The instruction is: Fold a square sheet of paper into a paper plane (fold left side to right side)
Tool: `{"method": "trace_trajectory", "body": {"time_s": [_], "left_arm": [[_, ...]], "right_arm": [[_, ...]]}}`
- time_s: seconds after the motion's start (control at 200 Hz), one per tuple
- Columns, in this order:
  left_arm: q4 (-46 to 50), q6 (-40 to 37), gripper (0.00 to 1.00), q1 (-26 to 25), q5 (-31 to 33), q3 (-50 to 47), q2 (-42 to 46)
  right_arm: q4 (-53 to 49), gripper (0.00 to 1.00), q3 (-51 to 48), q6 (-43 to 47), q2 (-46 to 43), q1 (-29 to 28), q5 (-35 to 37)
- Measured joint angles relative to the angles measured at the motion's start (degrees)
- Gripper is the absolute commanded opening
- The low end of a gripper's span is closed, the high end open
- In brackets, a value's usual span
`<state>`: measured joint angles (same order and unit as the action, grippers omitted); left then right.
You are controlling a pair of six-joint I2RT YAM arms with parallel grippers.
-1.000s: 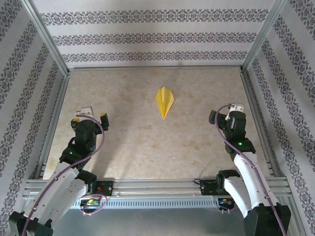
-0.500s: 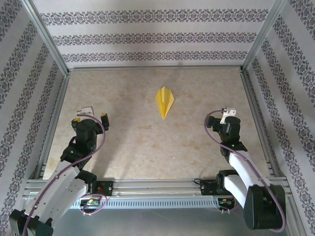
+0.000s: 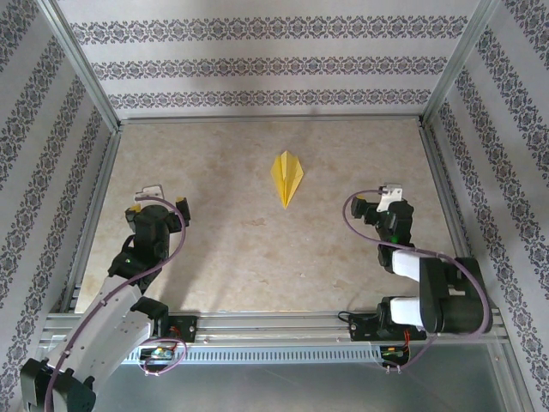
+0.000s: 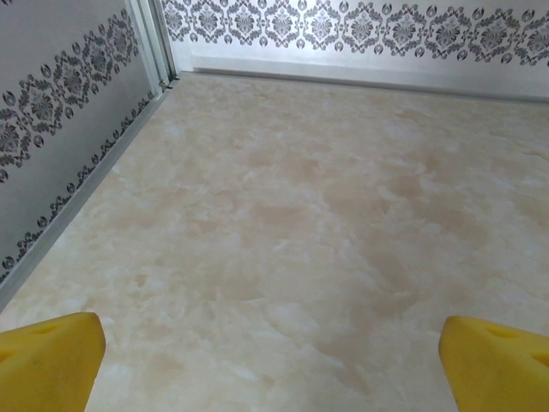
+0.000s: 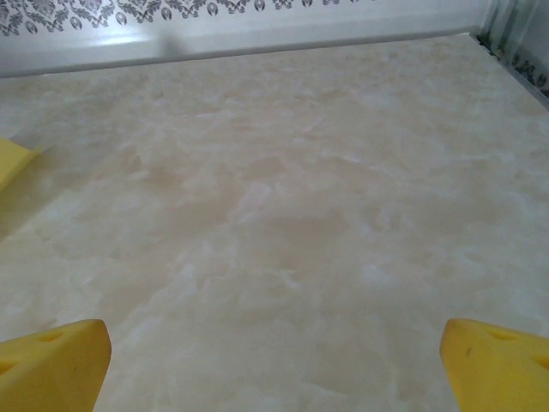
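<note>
Since a second ago the left arm has hardly stirred, while the right arm has lowered its gripper and moved it a little left. The left gripper (image 3: 158, 206) is empty, its fingers spread wide, with the paper plane (image 3: 286, 178) between its 2 and 3 o'clock. The plane lies flat mid-table, its long axis running 12 to 6 and its narrow tip at 6. The right gripper (image 3: 377, 202), also spread and empty, looks nearer, with the plane at about its 10 o'clock.

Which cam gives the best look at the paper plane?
Top external: whole paper plane visible on the table. Right wrist catches a yellow corner at its left edge; left wrist looks toward the left wall.
</note>
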<state>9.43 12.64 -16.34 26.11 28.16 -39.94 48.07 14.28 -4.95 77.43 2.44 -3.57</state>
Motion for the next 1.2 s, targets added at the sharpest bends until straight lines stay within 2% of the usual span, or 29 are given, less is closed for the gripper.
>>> {"method": "trace_trajectory", "body": {"time_s": [0.225,0.56,0.884,1.199], "left_arm": [[-0.1,0.7,1.0,1.4,-0.9,-0.7,-0.5],[-5.4,0.8,1.0,4.6,-4.0,-4.6,-3.3],[-20.7,-4.4,1.0,7.2,-5.1,-11.6,-8.9],[-41.2,-9.6,1.0,7.5,-7.2,-15.3,-24.0]], "right_arm": [[8.2,0.98,1.0,0.4,9.9,0.8,-3.5],[7.0,0.98,5.9,0.9,10.5,-0.1,-2.8],[6.5,0.98,6.1,1.1,10.5,-0.6,-1.4],[6.1,0.98,6.1,2.0,10.5,-0.8,-0.5]]}}
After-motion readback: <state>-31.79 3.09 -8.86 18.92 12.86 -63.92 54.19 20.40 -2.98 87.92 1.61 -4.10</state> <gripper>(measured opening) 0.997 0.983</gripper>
